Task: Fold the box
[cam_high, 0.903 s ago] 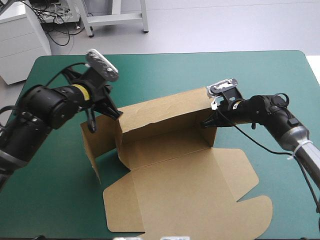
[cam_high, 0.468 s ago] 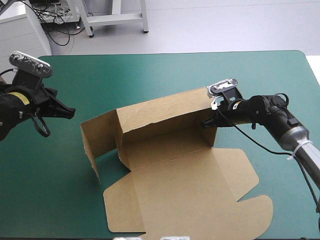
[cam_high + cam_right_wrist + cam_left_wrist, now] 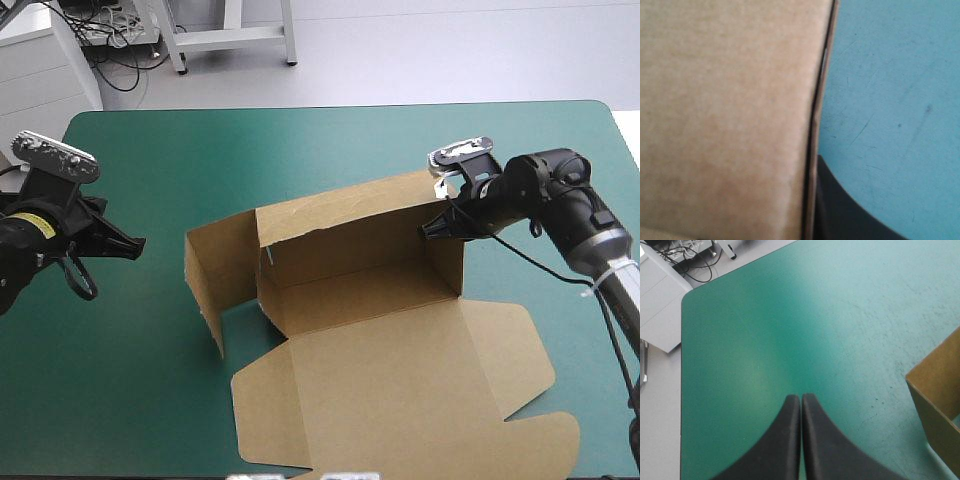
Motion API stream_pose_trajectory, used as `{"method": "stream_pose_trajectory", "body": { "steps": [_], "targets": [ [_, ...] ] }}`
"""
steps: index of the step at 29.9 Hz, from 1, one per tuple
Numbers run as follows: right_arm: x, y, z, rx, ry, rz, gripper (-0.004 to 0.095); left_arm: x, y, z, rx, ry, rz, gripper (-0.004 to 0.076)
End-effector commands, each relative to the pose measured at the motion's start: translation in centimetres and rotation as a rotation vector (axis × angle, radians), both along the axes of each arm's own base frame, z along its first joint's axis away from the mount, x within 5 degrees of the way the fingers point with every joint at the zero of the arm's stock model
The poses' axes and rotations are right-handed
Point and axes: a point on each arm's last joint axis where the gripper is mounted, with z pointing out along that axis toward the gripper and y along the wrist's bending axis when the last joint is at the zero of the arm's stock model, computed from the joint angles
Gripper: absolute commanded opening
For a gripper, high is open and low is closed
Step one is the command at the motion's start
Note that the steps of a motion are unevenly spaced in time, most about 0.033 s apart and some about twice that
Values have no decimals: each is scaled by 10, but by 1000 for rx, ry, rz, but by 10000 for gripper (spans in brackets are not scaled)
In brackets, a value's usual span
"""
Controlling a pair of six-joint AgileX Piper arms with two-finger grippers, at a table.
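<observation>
The box (image 3: 365, 290) sits mid-table (image 3: 300, 150), with its back wall and left flap raised and its lid flat toward the near edge. The right pincer (image 3: 432, 228) clamps the back wall's right corner, probably to keep it upright. The left pincer (image 3: 801, 396), closed and empty, hovers well apart.

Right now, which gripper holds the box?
The right gripper, shut on the box at its back wall's right end. The left gripper is shut empty over the teal-green cover, apart from it.

We see the brown box (image 3: 390, 370) half-raised at the table's (image 3: 300, 150) middle: 1 long back wall upright, 1 side flap standing at its left end, the lid panel flat toward the near edge.
</observation>
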Motion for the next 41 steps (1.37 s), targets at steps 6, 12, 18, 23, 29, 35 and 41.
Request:
{"method": "stream_pose_trajectory", "body": {
  "steps": [6, 12, 18, 23, 29, 35, 41],
  "targets": [
    [37, -20, 1, 37, 132, -94, -23, -3, 1, 18, -29, -138, 6, -8],
    [79, -13, -26, 25, 156, -101, -23, -2, 0, 19, -38, -149, 7, -8],
    [117, -5, -49, 28, 180, -115, -2, -1, 0, 19, -36, -151, 7, -9],
    [130, 0, -47, 64, 152, -101, 257, 1, 0, 17, -34, -141, 8, -9],
    [131, 1, -24, 78, 99, -81, 840, 1, 0, 18, -41, -143, 9, -9],
    [117, -1, 4, 110, 44, -106, 896, 1, 0, 18, -41, -143, 9, -9],
    [94, -6, 31, 119, -11, -110, 896, 1, 0, 17, -37, -136, 12, -9]
  ]
}}
